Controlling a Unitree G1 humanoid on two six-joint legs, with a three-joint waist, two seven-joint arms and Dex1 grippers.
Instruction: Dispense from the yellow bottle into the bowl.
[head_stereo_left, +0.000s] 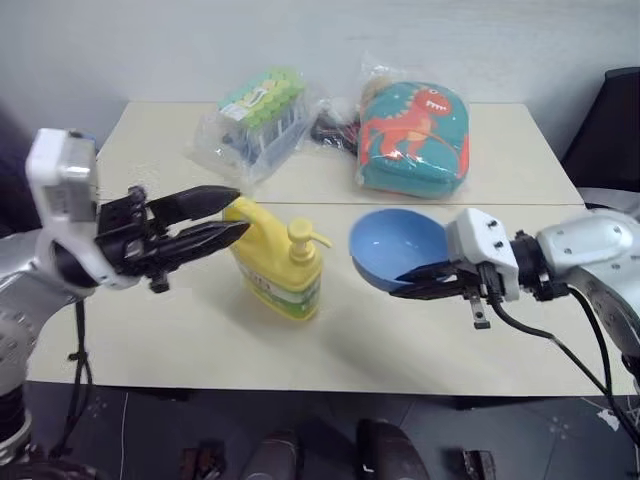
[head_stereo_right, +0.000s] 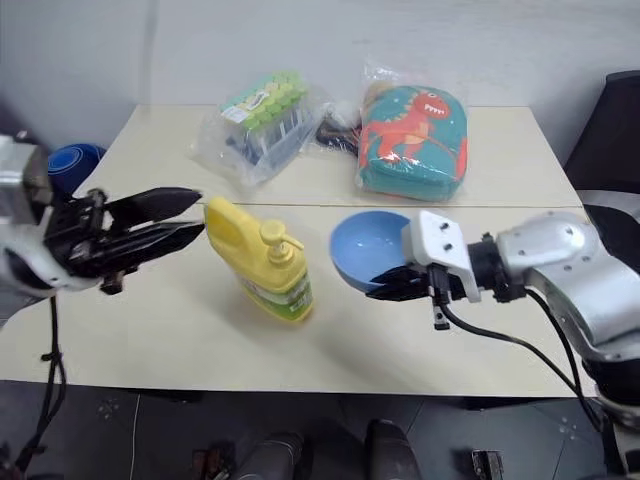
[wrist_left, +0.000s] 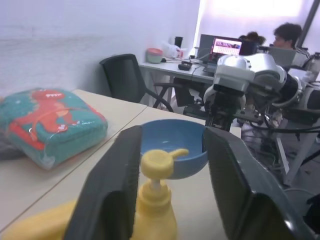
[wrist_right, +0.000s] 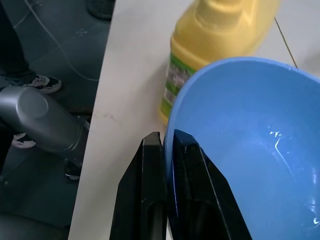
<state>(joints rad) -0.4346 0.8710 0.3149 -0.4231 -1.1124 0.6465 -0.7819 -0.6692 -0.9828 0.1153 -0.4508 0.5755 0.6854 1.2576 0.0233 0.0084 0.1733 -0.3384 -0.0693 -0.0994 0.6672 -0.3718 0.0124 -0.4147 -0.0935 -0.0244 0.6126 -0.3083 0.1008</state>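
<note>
The yellow bottle (head_stereo_left: 280, 265) stands upright near the middle of the table, and its pump top (wrist_left: 157, 160) points toward the bowl. My left gripper (head_stereo_left: 232, 212) hovers at the bottle's handle end, just above it, fingers apart and holding nothing. The light blue bowl (head_stereo_left: 395, 245) is lifted off the table to the right of the bottle and tipped toward it. My right gripper (head_stereo_left: 402, 285) is shut on the bowl's lower rim; in the right wrist view its fingers (wrist_right: 150, 190) pinch the rim (wrist_right: 172, 145), with the bottle (wrist_right: 215, 55) beyond.
At the back of the table (head_stereo_left: 420, 350) lie a teal dinosaur pouch (head_stereo_left: 415, 140) and a clear bag of green-capped tubes (head_stereo_left: 260, 120). A dark blue round object (head_stereo_right: 70, 165) sits off the table's left edge. A black chair (head_stereo_left: 610, 130) stands at the right.
</note>
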